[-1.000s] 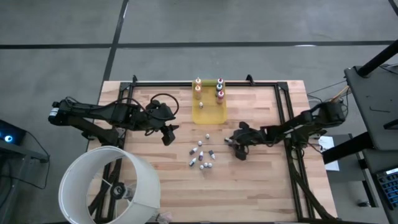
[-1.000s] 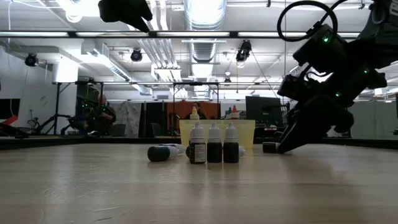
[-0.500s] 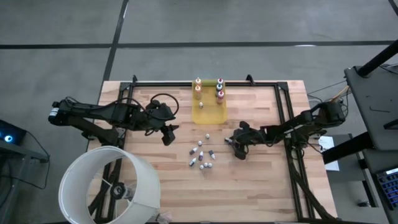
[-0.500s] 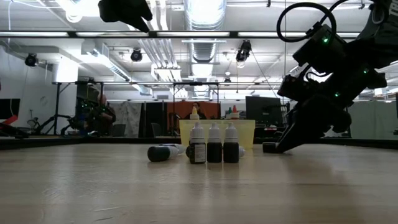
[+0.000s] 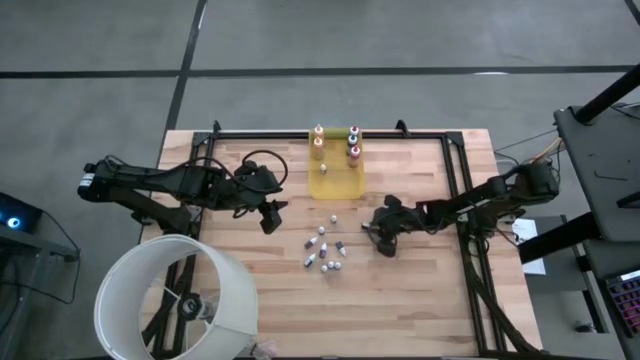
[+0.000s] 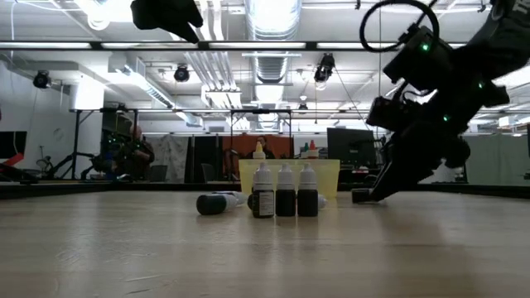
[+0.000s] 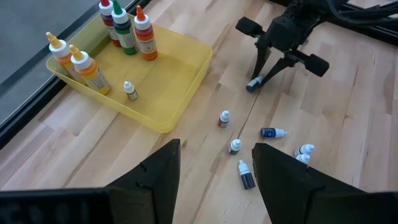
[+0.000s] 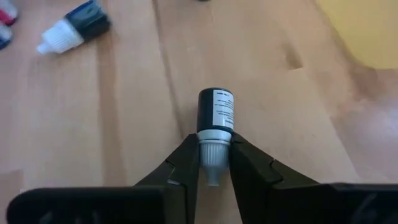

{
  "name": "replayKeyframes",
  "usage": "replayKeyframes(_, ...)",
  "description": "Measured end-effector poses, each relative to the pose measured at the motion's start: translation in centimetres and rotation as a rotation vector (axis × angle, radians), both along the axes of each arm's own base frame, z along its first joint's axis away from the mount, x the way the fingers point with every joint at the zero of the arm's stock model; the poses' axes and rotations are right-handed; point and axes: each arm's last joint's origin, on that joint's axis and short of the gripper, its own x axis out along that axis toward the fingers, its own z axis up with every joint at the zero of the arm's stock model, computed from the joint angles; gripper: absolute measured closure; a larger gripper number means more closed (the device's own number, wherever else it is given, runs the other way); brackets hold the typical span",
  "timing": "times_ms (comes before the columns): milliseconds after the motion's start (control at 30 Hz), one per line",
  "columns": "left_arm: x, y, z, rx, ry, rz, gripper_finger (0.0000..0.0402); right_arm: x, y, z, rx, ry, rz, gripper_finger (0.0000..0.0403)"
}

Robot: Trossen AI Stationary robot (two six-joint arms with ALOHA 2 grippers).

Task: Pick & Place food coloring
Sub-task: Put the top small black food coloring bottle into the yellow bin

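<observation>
Several tiny food coloring bottles [image 5: 323, 250] are scattered on the wood table in front of the yellow tray [image 5: 335, 180]; some stand [image 6: 286, 192], some lie on their sides [image 6: 214, 203]. One tiny bottle [image 7: 130, 90] stands inside the tray. My right gripper [image 5: 373, 233] is low at the table, right of the cluster, shut on a dark-bodied bottle [image 8: 216, 109]. My left gripper [image 5: 270, 215] hangs open above the table, left of the cluster, with its fingers wide apart [image 7: 214, 180]. My right gripper pinches the dark bottle by its white cap [image 8: 212, 149], one finger [image 8: 186, 165] on each side. The fingers slant down from the table's right side, in line with the bottle. The bottle lies flat, body pointing away from the gripper [image 7: 254, 83]; I cannot tell whether it is clear of the table.
Taller squeeze bottles with orange, red and green caps [image 7: 127, 28] stand along the tray's far side. A black frame rail [image 5: 330, 133] borders the table. A white lampshade [image 5: 175, 300] overlaps the near left corner. Bare wood lies near the table's near edge.
My right arm's wrist has risen a little and tipped steeper, while its fingertips have stayed down at the dark bottle. The loose bottles have kept their places.
</observation>
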Motion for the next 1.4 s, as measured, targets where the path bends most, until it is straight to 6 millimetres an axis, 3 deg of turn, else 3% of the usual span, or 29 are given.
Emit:
replayKeyframes(200, 0.0, 0.0, 0.0, 0.000, 0.000, 0.000, 0.0229, 0.9, 0.2, 3.3, 0.008, 0.091, 0.032, 0.0336)
replayKeyframes(467, 0.0, 0.0, 0.0, 0.000, -0.003, 0.000, 0.0229, 2.7, -0.3, 9.4, 0.059, 0.119, -0.047, 0.0336)
replayKeyframes(833, 0.0, 0.0, 0.0, 0.005, -0.001, -0.005, 0.0229, 5.7, -4.7, 16.4, 0.119, 0.280, -0.138, 0.0337)
replayKeyframes(1033, 0.0, 0.0, 0.0, 0.020, 0.007, -0.018, 0.0229, 8.0, -8.0, 18.2, 0.113, 0.368, -0.119, 0.0337)
replayKeyframes(1400, 0.0, 0.0, 0.0, 0.023, 0.010, -0.020, 0.0229, 12.1, -12.6, 17.6, 0.148, 0.533, -0.060, 0.0337)
